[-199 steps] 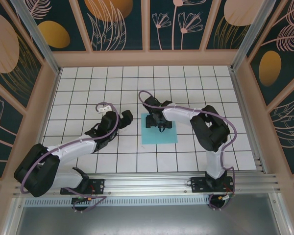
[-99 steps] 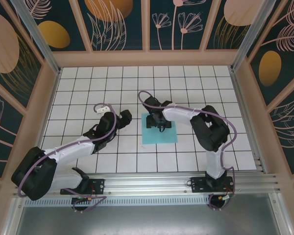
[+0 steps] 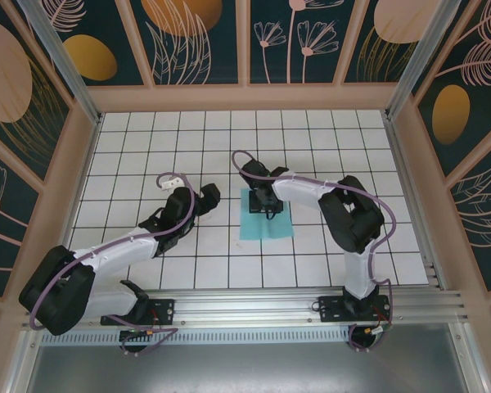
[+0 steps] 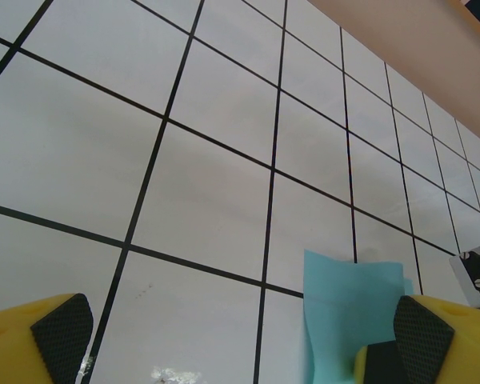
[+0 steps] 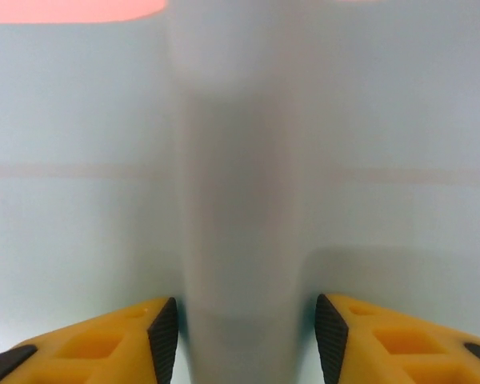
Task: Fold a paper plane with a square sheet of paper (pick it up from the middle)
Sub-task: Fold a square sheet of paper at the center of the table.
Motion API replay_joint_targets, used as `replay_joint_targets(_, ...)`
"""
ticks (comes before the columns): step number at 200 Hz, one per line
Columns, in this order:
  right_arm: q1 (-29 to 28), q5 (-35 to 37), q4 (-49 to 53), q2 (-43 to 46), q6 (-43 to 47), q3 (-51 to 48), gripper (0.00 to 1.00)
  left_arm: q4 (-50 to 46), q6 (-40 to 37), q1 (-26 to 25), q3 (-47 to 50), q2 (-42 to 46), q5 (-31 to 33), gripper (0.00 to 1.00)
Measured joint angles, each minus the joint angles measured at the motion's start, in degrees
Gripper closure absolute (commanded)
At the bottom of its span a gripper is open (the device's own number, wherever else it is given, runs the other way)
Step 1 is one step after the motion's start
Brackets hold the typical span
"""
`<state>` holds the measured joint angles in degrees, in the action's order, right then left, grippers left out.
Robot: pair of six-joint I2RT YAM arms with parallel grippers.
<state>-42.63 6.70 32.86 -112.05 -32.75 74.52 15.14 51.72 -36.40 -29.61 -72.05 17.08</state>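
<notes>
right gripper (image 3: 270, 206): nose-down on square sheet of paper (image 3: 266, 228), elbow at 3 o'clock, narrow, pinching a raised ridge | left gripper (image 3: 206, 196): wide, at sheet's 9 o'clock

There is one square sheet of paper (image 3: 270, 228). There are two arms, the left arm (image 3: 123, 246) and the right arm (image 3: 352, 217). One table (image 3: 147, 139).

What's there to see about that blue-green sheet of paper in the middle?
The sheet of paper is thin, plain, light turquoise and roughly square. It lies on the white tiled table, near its middle. It is not quite flat: a soft ridge humps up along its middle, and the right tool rests on it with one yellow finger on each side of that ridge. Nothing else touches it.
</notes>
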Motion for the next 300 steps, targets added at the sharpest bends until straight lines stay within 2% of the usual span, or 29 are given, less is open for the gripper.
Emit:
replay_joint_targets(48, 0.3, -3.4, -3.0, 5.9, -0.7, -1.3, 0.6, -0.4, 0.0, 0.0, -0.1, 0.0, -0.2, 0.01)
replay_joint_targets(79, 1.9, -8.7, -9.3, 13.2, -2.1, -5.2, 0.59, -1.3, 0.0, 0.0, -1.1, 0.0, -0.2, 0.02)
replay_joint_targets(106, 5.3, -17.7, -19.6, 18.5, -5.8, -11.6, 0.58, -1.7, 0.0, 0.0, -2.3, 0.0, -0.2, 0.02)
replay_joint_targets(127, 8.4, -23.4, -26.6, 19.6, -8.8, -16.5, 0.58, -1.7, 0.0, 0.0, -2.4, 0.0, -0.7, 0.02)
replay_joint_targets(149, 10.6, -26.4, -30.6, 19.5, -11.1, -20.5, 0.57, -1.7, -0.1, 0.0, -2.5, 0.0, -2.0, 0.01)
replay_joint_targets(175, 11.3, -27.8, -32.4, 19.2, -11.9, -23.4, 0.52, -1.6, -0.5, 0.0, -3.0, 0.0, -4.6, 0.02)
replay_joint_targets(189, 12.1, -27.9, -32.8, 19.2, -12.0, -24.4, 0.44, -1.2, -0.7, 0.0, -3.6, -0.3, -6.2, 0.01)
replay_joint_targets(219, 14.2, -26.7, -31.9, 19.2, -11.2, -25.7, 0.37, -0.3, -1.6, 0.0, -5.6, -2.2, -9.7, 0.02)
replay_joint_targets(257, 14.8, -23.3, -28.2, 19.4, -9.3, -25.7, 0.33, 1.2, -2.4, 0.0, -7.1, -5.3, -14.1, 0.07)
replay_joint_targets(300, 17.5, -22.8, -27.8, 22.8, -9.2, -28.0, 0.28, 1.4, -3.2, 0.0, -8.8, -7.5, -17.8, 0.12)
